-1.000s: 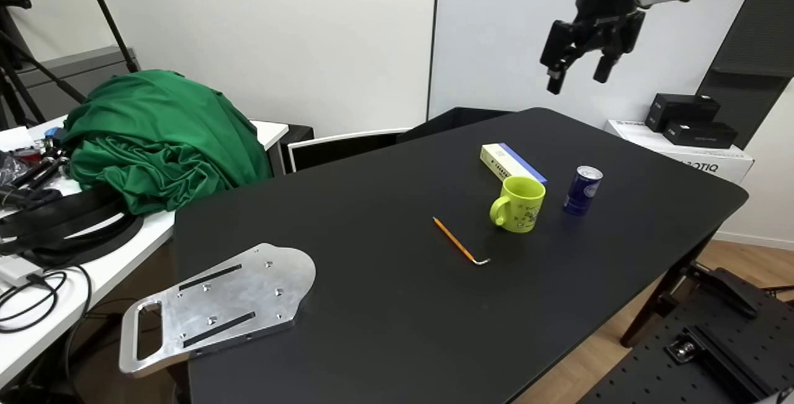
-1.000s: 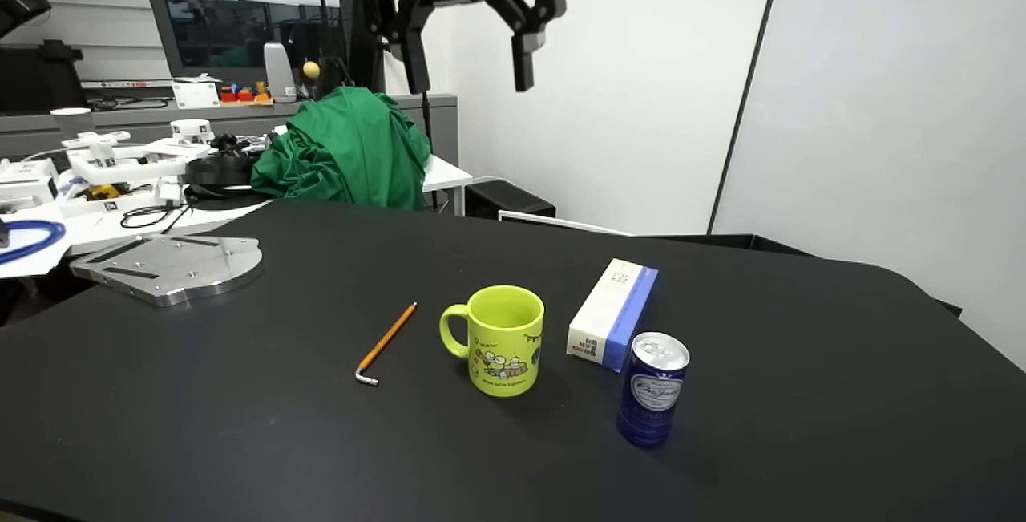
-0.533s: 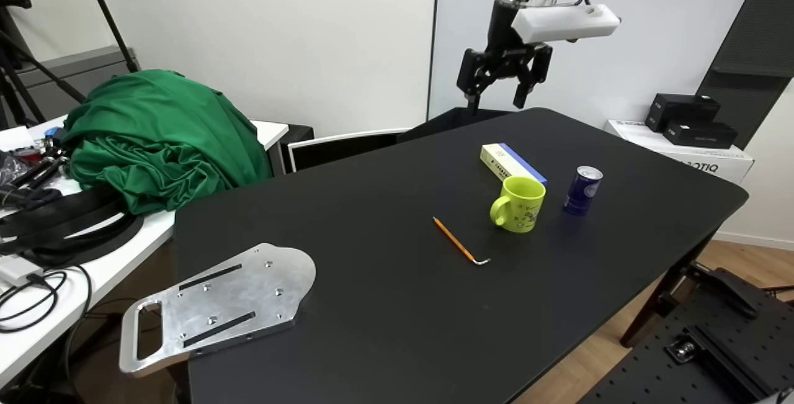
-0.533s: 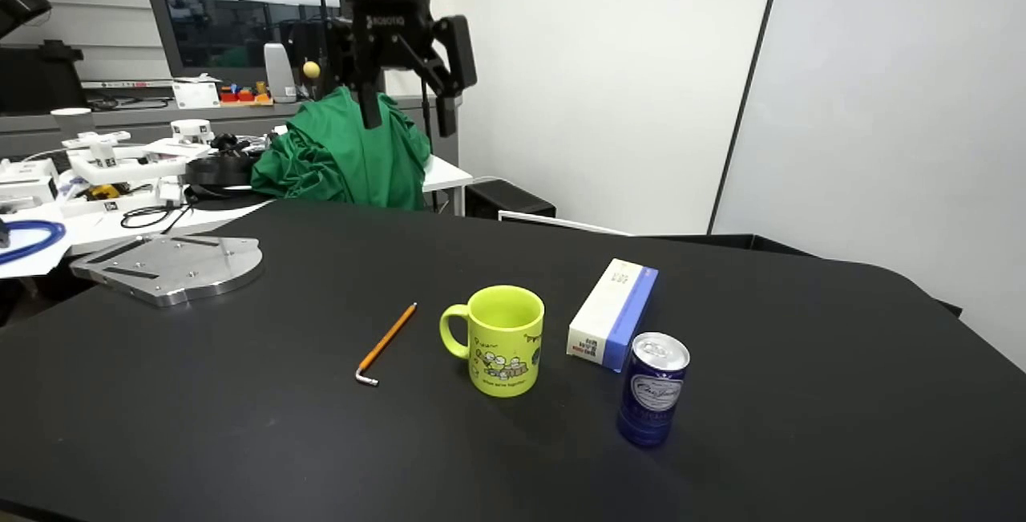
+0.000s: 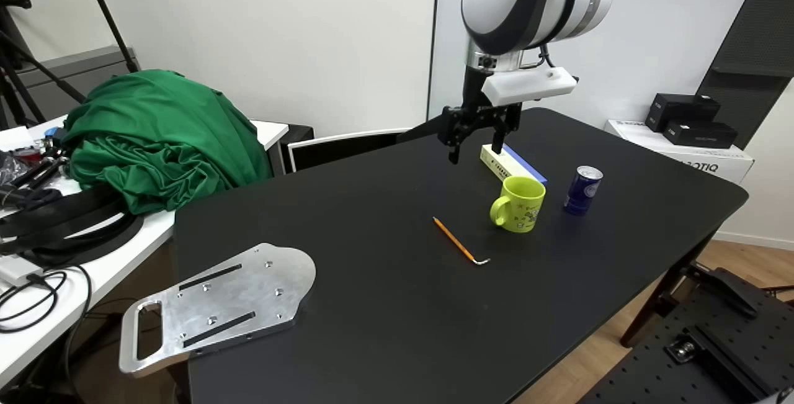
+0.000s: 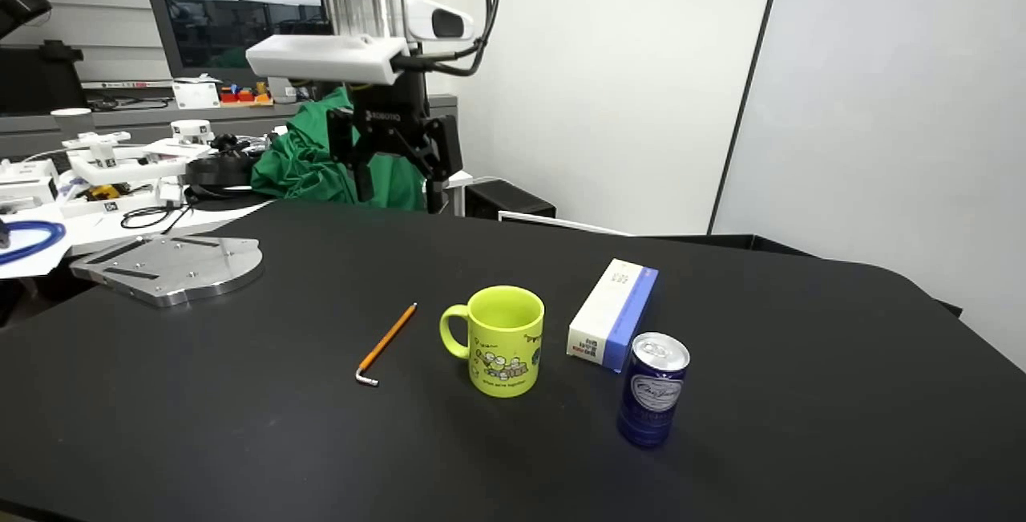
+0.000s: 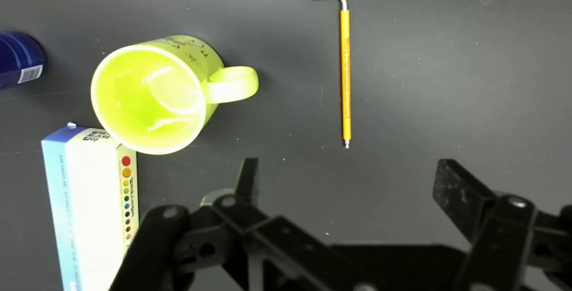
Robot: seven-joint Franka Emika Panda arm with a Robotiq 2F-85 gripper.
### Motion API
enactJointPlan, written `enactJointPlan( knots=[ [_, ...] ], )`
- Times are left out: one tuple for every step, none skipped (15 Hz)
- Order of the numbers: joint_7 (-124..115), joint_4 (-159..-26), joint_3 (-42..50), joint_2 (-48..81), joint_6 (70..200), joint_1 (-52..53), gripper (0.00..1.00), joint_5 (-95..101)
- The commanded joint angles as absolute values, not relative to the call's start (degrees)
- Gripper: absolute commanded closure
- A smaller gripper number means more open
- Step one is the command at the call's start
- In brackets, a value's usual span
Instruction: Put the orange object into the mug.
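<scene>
The orange object (image 5: 454,239) lies flat on the black table; it also shows in an exterior view (image 6: 388,337). In the wrist view, the orange stick (image 7: 346,74) has a bent silver end at the top and a short silver tip at the bottom. The lime-green mug (image 5: 525,206) stands upright beside it, handle toward the stick; it also shows in an exterior view (image 6: 505,341) and the wrist view (image 7: 149,99), its inside empty. My gripper (image 5: 476,151) is open and empty above the table, fingers down, apart from both; its fingertips (image 7: 346,177) straddle the stick's line, below its tip.
A white-and-blue box (image 6: 613,313) lies behind the mug, close to it in the wrist view (image 7: 91,210). A dark blue can (image 6: 653,394) stands past the mug. A silver metal plate (image 5: 242,298) lies at the table's edge. Green cloth (image 5: 161,137) is on a side table.
My gripper has come down from high up and moved across toward the orange object's side, staying open. The orange object, mug, box and can have not moved.
</scene>
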State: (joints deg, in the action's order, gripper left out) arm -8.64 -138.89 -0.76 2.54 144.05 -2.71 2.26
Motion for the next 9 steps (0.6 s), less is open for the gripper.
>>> enactJointPlan(
  knots=[
    [-9.47,-138.09,0.04,2.97,143.43,-1.88,0.00,2.76],
    [-10.52,-137.74,0.12,4.47,143.85,-1.80,0.00,3.74],
    [-12.13,-137.63,0.33,6.92,144.07,-1.75,0.00,5.04],
    [-12.65,-137.75,0.47,8.43,143.60,-1.68,0.00,5.34],
    [-13.44,-138.00,0.72,10.27,143.75,-1.45,0.00,5.73],
    [-14.29,-138.17,1.06,12.06,144.25,-1.10,0.00,6.24],
    [-14.73,-137.97,1.42,13.87,144.33,-0.76,0.00,6.56],
    [-15.08,-137.72,1.76,15.58,144.45,-0.35,0.00,6.58],
    [-14.91,-137.56,2.03,17.14,144.71,0.01,0.00,6.25]
  ],
)
